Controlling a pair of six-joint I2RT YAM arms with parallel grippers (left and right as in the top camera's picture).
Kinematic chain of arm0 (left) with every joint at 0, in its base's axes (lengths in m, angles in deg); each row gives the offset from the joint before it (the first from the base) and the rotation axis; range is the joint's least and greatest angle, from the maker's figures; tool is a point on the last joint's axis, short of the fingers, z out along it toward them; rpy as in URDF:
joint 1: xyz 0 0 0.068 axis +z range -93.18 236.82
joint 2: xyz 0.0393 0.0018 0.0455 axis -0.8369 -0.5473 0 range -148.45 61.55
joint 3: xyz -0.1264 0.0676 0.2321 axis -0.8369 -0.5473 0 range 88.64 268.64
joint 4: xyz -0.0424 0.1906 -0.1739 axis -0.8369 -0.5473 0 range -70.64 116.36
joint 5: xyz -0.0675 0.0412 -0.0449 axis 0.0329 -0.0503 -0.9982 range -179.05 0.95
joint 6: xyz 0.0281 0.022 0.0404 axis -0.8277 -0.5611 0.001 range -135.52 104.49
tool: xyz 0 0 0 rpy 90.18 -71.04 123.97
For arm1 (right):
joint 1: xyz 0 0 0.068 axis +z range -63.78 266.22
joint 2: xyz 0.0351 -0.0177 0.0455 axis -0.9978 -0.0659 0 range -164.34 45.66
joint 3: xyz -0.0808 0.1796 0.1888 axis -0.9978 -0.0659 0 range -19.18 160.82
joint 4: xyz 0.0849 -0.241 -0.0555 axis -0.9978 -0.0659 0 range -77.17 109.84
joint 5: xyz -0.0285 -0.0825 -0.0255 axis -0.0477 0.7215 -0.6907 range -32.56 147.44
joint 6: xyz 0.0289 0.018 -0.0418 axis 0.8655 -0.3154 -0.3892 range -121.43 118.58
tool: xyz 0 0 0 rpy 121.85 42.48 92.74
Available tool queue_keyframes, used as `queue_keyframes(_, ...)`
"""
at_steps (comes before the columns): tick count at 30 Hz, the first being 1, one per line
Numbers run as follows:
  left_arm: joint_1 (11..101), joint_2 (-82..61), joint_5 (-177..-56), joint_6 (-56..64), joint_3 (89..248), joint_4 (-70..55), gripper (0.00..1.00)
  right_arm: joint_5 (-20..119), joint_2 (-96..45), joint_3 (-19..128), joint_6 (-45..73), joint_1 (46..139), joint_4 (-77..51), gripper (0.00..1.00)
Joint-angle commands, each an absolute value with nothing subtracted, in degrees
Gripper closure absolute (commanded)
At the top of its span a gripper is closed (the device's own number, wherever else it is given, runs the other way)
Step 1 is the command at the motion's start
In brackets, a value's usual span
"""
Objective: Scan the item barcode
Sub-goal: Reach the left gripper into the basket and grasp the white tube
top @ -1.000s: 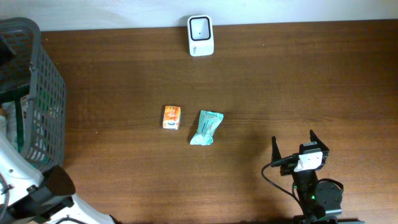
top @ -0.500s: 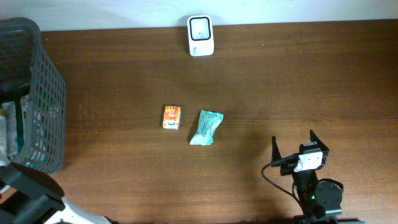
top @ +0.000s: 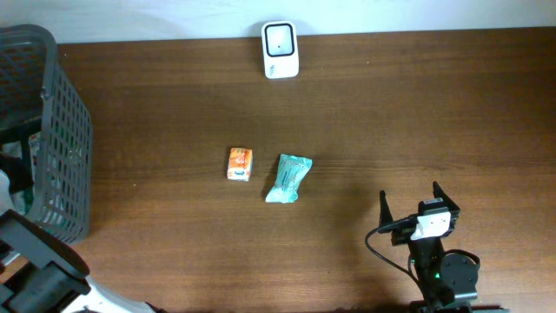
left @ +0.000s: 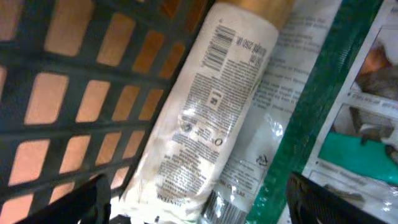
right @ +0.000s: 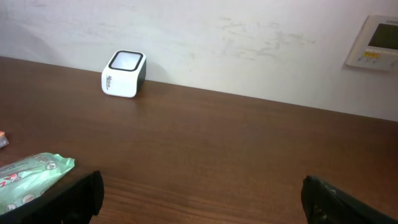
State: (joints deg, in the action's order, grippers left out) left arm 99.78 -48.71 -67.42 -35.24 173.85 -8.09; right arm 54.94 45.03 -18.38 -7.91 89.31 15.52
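Over the last second, only a shift of the left arm at the basket (top: 69,130): gone from over its far corner, now low at the near side; scanner (top: 280,49), orange box (top: 240,163) and teal packet (top: 287,178) unmoved. Inside the basket, poised with the left gripper (left: 199,208) spread wide, pinching nothing, over a white tube (left: 205,118) lying against a green packet (left: 329,106), barcode (left: 219,46) face up at the tube's far end. Likely still lining up a pick; nothing scanned yet. Right gripper (top: 408,207) spread and empty near the front edge. Tight against the mesh wall (left: 56,93) on the tube's left; broad bare table (top: 391,113) between basket and scanner for the carry.
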Motion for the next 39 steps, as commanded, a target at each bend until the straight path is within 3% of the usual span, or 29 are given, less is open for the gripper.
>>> queue_keyframes(1, 100.61, -48.97, -66.52, -42.43, 171.93, -5.95, 0.13, 54.65, 45.45, -18.86, -8.26, 89.2, 15.52, 0.02)
queue_keyframes(8, 102.84, -53.85, -66.55, -42.41, 171.93, -5.38, 0.16, 54.65, 45.45, -18.86, -8.26, 89.2, 15.5, 0.02)
queue_keyframes(11, 103.54, -56.58, -66.7, -42.39, 171.93, -5.8, 0.23, 54.65, 45.45, -18.86, -8.26, 89.2, 15.52, 0.02)
queue_keyframes(17, 103.54, -60.4, -70.59, -42.32, 171.93, -5.89, 0.57, 54.65, 45.45, -18.86, -8.26, 89.2, 15.5, 0.02)
queue_keyframes(24, 103.49, -62.68, -71.55, -40.25, 171.88, -5.49, 0.63, 54.65, 45.45, -18.86, -8.26, 89.2, 15.52, 0.02)
queue_keyframes(25, 103.49, -63.05, -71.73, -40.25, 171.88, -5.47, 0.71, 54.65, 45.45, -18.86, -8.26, 89.2, 15.5, 0.02)
queue_keyframes(26, 103.45, -63.29, -71.79, -40.25, 171.88, -5.58, 0.92, 54.65, 45.45, -18.86, -8.26, 89.2, 15.52, 0.02)
queue_keyframes(27, 103.21, -63.27, -71.99, -40.25, 171.88, -5.58, 1.0, 54.65, 45.45, -18.86, -8.26, 89.2, 15.5, 0.01)
queue_keyframes(34, 102.34, -54.15, -77.5, -34.83, 176.34, -8.38, 1.0, 54.65, 45.45, -18.86, -8.26, 89.2, 15.5, 0.02)
queue_keyframes(39, 102.29, -41.72, -89.87, -33.93, 177.2, -8.03, 1.0, 54.65, 45.45, -18.86, -8.26, 89.2, 15.52, 0.02)
